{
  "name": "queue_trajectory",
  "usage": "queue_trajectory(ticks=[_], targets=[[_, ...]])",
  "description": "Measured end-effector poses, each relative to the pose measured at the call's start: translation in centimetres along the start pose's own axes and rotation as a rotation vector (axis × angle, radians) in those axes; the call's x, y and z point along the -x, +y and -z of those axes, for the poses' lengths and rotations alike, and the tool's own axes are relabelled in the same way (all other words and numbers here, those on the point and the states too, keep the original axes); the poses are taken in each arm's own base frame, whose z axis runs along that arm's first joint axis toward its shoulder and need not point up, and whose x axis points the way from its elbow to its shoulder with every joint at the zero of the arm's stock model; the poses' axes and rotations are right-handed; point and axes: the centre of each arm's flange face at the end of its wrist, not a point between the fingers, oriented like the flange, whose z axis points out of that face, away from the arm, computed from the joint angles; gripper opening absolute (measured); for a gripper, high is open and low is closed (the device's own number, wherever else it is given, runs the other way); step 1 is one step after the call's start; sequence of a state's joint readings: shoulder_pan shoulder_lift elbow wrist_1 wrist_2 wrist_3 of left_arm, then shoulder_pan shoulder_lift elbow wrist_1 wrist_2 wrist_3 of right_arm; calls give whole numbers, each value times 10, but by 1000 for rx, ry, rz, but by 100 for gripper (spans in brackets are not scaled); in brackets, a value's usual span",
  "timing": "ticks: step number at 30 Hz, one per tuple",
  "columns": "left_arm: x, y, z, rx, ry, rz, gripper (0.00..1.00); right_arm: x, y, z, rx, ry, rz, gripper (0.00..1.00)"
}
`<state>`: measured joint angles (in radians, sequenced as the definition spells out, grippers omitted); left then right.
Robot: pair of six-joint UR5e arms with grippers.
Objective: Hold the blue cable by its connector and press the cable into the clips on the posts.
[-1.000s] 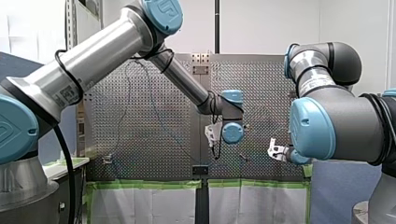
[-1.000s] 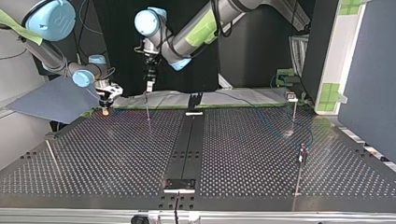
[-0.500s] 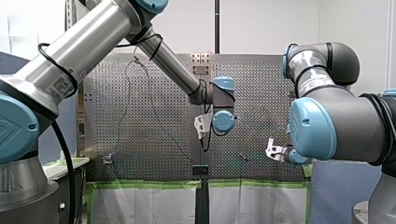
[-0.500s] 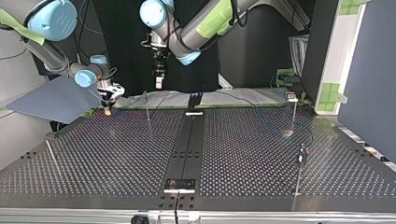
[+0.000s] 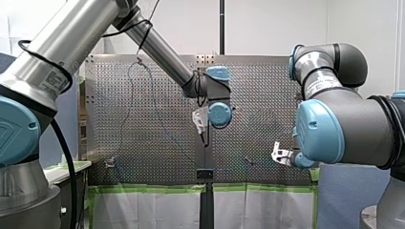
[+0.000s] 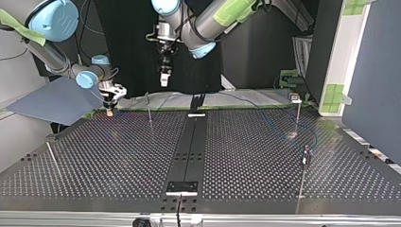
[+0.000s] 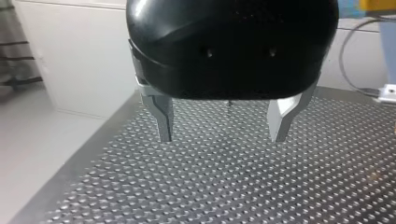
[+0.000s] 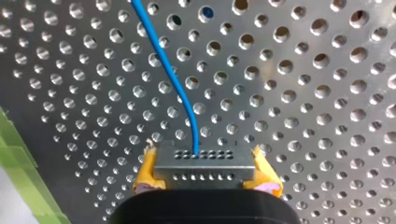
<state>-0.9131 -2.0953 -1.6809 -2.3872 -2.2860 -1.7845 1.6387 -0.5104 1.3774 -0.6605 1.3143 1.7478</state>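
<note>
**Front view.** Left gripper [image 5: 204,136] hangs over the table's [image 5: 143,143] middle and points down. Right gripper [image 5: 281,155] sits low at the view's right, half hidden by its own arm. Neither gripper's fingers can be read here.

**Top view.** Left gripper [image 6: 164,78] is high over the far edge, well apart from the nearest of the posts [image 6: 149,108], which stands below it and slightly to the left. Right gripper [image 6: 109,109] is low at the far left corner with its orange tip close to the table. Cannot tell whether it touches. The clips are too small to make out.

**Left wrist view.** The metal fingers [image 7: 164,122] are spread wide with nothing between them. There is only perforated plate below.

**Right wrist view.** The yellow pads [image 8: 147,169] are clamped on both ends of the grey connector [image 8: 203,161]. The cable [image 8: 164,63] leaves the connector's middle, bends once, and runs ahead of the gripper, close over the holes.
</note>
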Motion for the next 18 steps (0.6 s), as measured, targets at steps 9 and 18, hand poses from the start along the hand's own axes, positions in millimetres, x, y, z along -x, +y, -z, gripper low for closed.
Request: queue_trajectory(ticks=[9,18], targets=[[28,15,22,-8,-17,42,100,2,-2,2,5,-20,26,0],[51,30,44,-14,-29,72,100,-3,-2,6,31,-35,47,0]])
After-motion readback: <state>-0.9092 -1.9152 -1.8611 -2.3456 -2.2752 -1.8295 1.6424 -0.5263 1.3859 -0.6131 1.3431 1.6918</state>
